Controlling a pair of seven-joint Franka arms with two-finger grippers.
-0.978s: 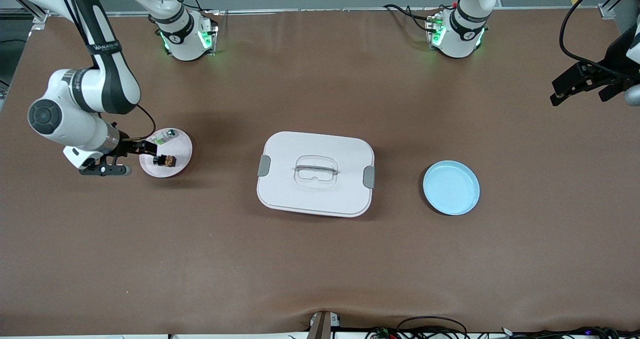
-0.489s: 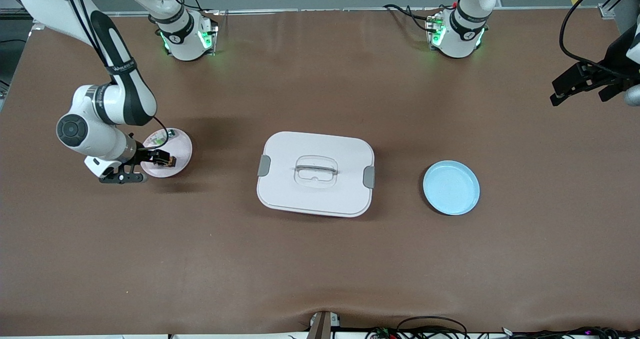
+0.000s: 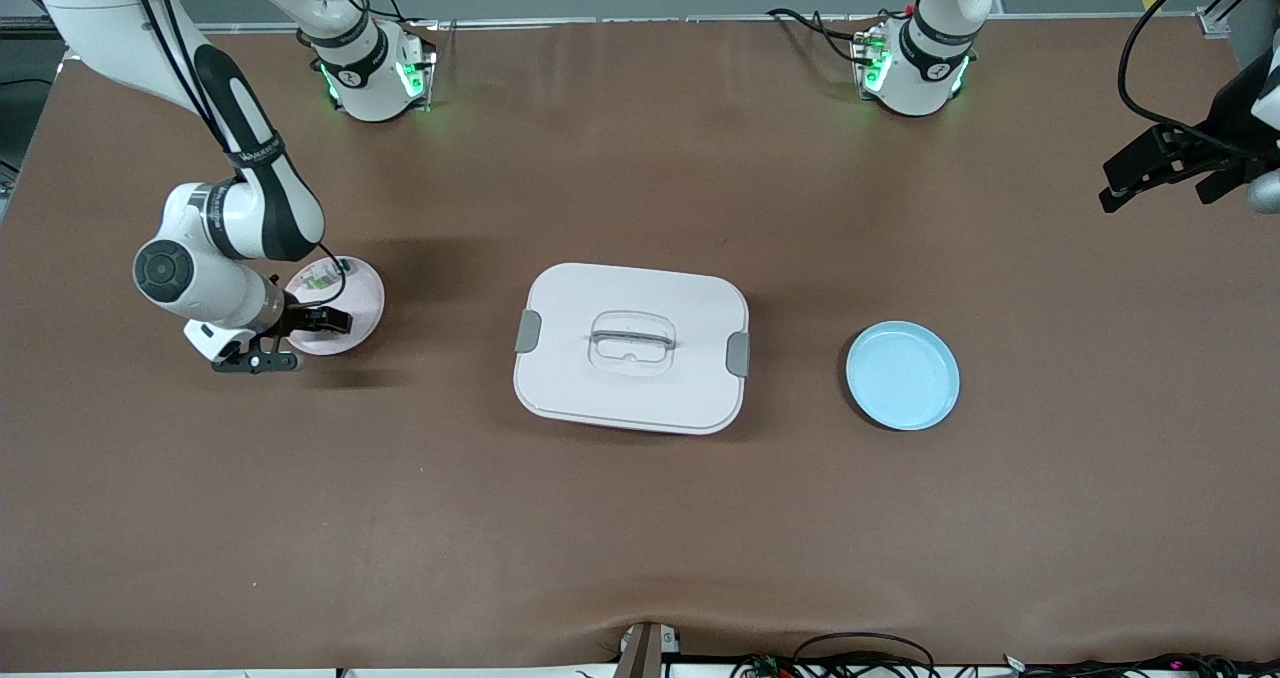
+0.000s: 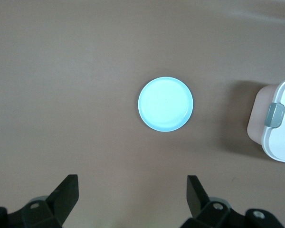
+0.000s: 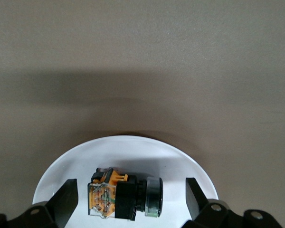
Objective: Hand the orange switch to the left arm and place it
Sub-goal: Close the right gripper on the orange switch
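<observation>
The orange switch (image 5: 118,194), a black block with an orange part and a silver cap, lies on its side on the pink plate (image 3: 362,293); the plate also shows in the right wrist view (image 5: 133,152). My right gripper (image 3: 328,320) is low over the plate, open, with one finger (image 5: 66,197) on each side of the switch and gaps between. In the front view the gripper covers the switch. The white box (image 3: 630,348) stands mid-table. My left gripper (image 3: 1135,180) waits open and empty, high over the left arm's end of the table.
A small green-and-silver component (image 3: 322,276) lies on the pink plate, farther from the front camera than the switch. A blue plate (image 3: 902,375) sits between the box and the left arm's end; the left wrist view shows it (image 4: 165,104) and a box corner (image 4: 280,128).
My right arm has lowered, bringing its open fingers from above the switch to either side of it. The left arm has not moved.
</observation>
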